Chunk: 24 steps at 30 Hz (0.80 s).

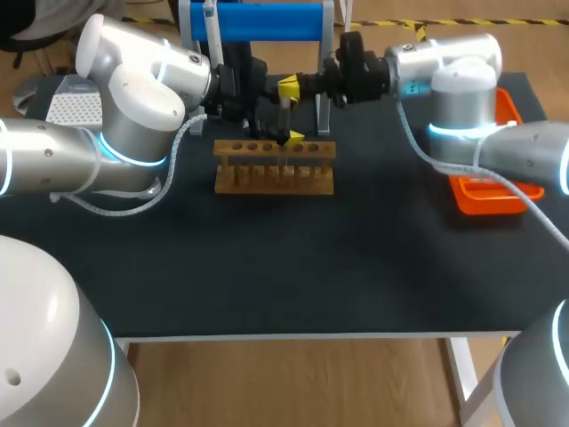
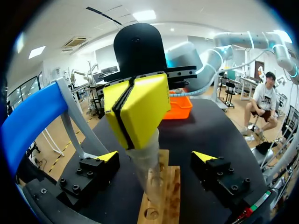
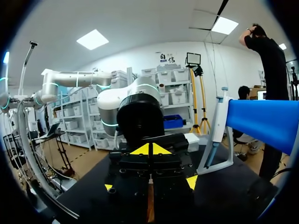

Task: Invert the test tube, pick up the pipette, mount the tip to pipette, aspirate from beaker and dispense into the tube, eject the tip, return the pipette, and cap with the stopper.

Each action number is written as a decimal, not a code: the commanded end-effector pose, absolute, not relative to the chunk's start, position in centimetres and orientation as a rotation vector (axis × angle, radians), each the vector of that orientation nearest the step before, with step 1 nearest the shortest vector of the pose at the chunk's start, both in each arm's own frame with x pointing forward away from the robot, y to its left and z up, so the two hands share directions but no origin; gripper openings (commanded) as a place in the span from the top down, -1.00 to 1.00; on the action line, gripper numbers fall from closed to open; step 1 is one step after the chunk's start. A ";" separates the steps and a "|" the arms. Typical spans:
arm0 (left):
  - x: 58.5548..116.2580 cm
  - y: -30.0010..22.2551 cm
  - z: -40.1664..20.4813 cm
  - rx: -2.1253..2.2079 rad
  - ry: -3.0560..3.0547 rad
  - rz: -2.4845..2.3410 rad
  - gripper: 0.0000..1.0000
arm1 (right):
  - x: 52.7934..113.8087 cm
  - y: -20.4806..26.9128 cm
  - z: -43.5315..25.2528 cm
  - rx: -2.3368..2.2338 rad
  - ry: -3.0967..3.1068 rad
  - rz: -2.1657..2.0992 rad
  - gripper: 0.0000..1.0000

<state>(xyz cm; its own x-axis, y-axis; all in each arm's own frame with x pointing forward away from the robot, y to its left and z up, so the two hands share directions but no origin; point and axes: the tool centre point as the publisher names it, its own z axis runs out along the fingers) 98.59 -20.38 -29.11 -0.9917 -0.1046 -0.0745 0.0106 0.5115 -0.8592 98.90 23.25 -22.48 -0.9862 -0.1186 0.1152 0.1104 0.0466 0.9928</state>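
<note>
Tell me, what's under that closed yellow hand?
A clear test tube stands under the right hand's shut fingertips, and beneath it lies the wooden rack with its holes. The tube's top is hidden behind the fingertips. Whether its bottom sits in a hole is unclear.

The head camera sits high behind the robot, looking down over the whole counter. The wrist cameras sit low, facing each other closely across the wooden rack: the left sees the right hand, the right sees the left arm. All three catch the blue-barred stand.
</note>
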 end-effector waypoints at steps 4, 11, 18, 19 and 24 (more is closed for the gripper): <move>98.6 -20.4 -29.1 -0.083 2.628 -1.494 -1.00 | 98.9 22.8 -21.5 -0.002 -2.117 -2.139 -1.00; 98.6 -20.4 -29.1 -0.083 2.628 -1.494 -1.00 | 98.9 21.2 -20.1 0.002 -2.173 -2.169 -1.00; 98.6 -20.4 -29.1 -0.083 2.628 -1.494 -1.00 | 99.0 17.9 -20.2 -0.023 -2.371 -2.090 -1.00; 98.6 -20.4 -29.1 -0.083 2.628 -1.494 -1.00 | 99.0 17.3 -20.4 -0.033 -2.432 -2.055 -1.00; 98.6 -20.4 -29.1 -0.083 2.628 -1.494 -1.00 | 98.6 13.6 -21.1 -0.007 -2.542 -1.943 -1.00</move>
